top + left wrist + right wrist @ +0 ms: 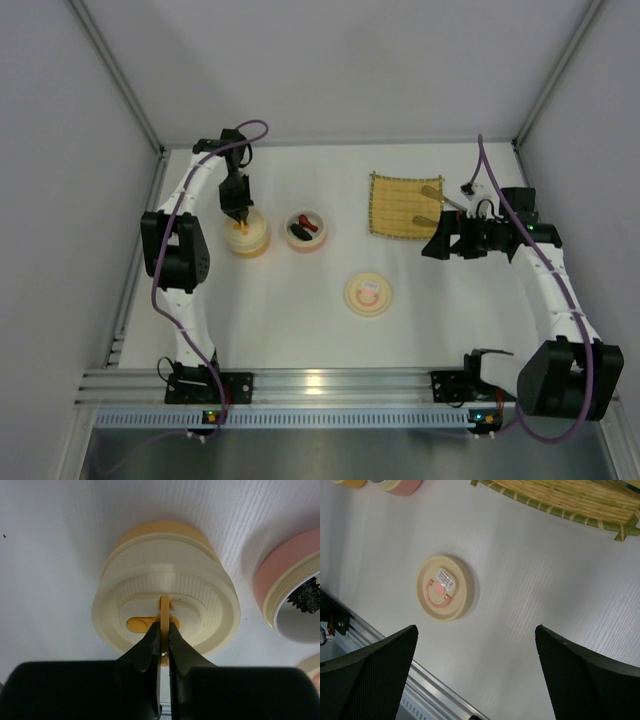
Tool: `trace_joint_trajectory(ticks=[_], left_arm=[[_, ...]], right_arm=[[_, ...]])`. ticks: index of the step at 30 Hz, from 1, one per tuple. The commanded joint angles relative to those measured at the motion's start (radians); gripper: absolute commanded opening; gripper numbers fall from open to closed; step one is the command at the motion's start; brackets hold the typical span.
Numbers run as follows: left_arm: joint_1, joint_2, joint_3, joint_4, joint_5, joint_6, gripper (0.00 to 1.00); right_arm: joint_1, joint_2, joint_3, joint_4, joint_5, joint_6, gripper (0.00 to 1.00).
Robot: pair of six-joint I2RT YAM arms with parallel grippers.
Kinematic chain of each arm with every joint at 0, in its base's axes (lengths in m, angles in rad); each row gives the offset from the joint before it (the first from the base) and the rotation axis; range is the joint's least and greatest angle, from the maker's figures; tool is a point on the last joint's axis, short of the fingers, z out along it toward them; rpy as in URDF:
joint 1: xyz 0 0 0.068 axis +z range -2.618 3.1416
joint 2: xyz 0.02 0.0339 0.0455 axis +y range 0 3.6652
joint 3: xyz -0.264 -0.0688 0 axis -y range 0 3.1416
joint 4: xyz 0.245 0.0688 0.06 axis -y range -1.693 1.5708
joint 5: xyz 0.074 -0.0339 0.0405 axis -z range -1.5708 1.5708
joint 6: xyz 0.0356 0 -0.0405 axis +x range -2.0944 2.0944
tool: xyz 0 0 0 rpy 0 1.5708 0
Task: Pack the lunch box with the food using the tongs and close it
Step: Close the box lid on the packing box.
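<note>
one lid handle (164,606) inside left claw (164,629)

The left arm (190,195) reaches toward 12 o'clock and bends down, the left claw (238,212) pinched tight on a thin yellow lid tab (164,606), while the right arm (548,285) folds toward 9 o'clock, the right claw (432,246) spread wide and empty.

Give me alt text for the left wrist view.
The left gripper is shut on the upright orange tab of a cream lid sitting on the yellow box. At the frame's right edge, an open pink box holds a black piece.
</note>
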Motion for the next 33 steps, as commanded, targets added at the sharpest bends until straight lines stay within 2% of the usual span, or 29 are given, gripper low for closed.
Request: trace_joint_trajectory(ticks=[1,33], left_arm=[[0.002,-0.011,-0.006,0.03,-0.046,-0.036,0.0],[0.002,0.013,-0.032,0.04,-0.009,-0.036,0.0]], right_arm=[[-0.014,-0.016,-0.001,0.051,-0.027,0.001,0.99],[-0.014,-0.025,-0.013,0.057,-0.038,0.003,0.99]])
